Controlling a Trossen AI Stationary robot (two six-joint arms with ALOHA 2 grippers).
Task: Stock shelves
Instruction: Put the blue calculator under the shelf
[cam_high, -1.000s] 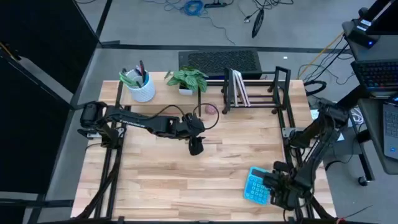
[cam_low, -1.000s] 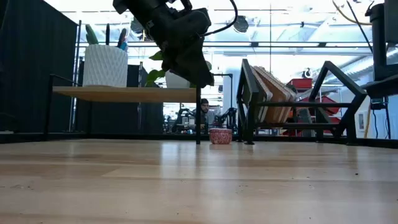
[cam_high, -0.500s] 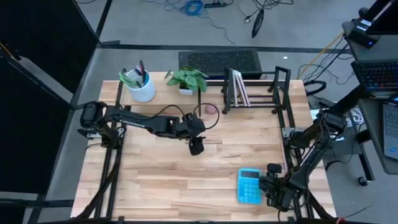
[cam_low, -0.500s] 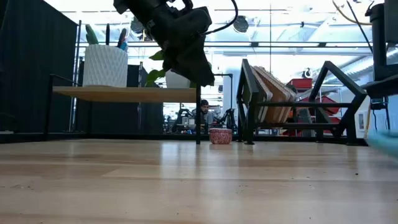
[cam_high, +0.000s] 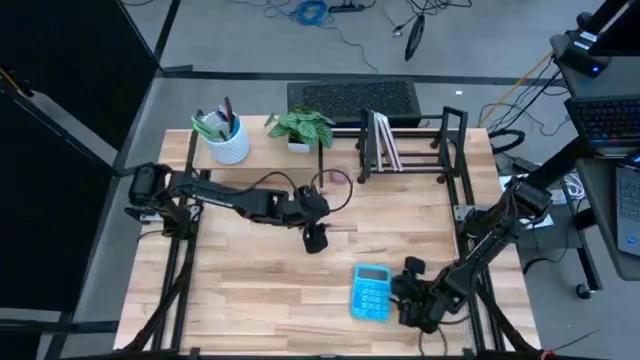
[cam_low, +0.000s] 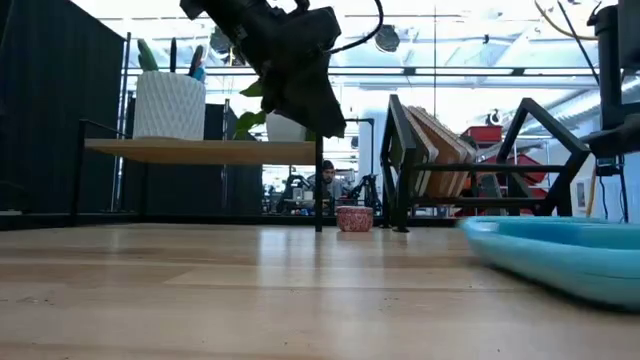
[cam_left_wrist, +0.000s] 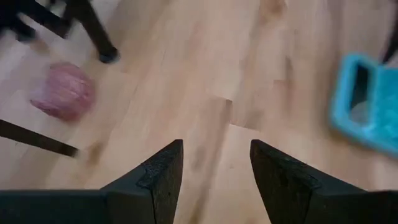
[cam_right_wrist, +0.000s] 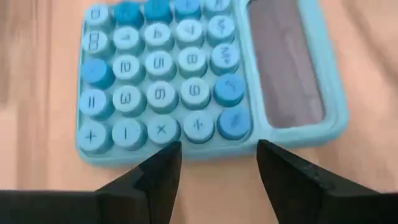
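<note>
The calculator (cam_high: 371, 292) looks light, rigid plastic and slick on the bench (cam_high: 250, 290); its thin long edges seem the best hold. It lies flat just ahead of the right hand (cam_high: 408, 296), whose fingers stand apart, empty. The left hand (cam_high: 316, 240), open and empty, hovers beyond it, nearer the shelf (cam_high: 260, 135) and rack (cam_high: 445, 150).

Overhead view looks straight down; low view sits table-level; both share the blue calculator (cam_high: 371, 292).
</note>
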